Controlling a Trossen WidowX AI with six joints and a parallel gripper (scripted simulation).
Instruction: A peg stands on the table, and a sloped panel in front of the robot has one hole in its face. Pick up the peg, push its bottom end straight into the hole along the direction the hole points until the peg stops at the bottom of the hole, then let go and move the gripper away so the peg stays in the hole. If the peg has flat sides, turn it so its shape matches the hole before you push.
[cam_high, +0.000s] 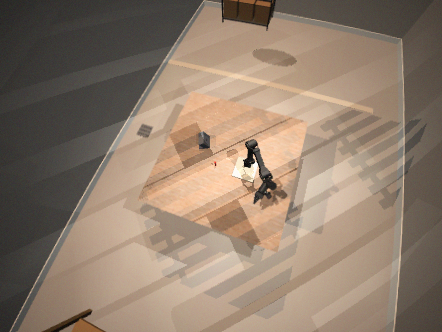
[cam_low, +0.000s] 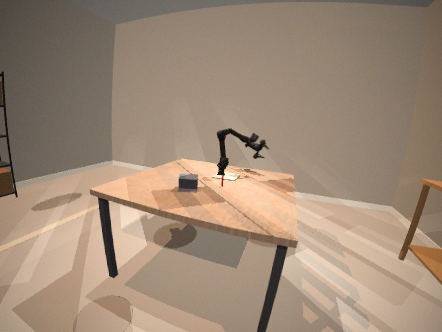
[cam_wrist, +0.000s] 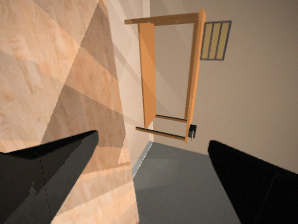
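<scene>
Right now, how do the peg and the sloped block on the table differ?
The thin red peg is bright; the dark grey sloped block is dull. The peg is slender, while the block is broad and bulky. The peg stands nearer the black robot arm's base than the block does. Both rest on the wooden tabletop, outside the pincer.
</scene>
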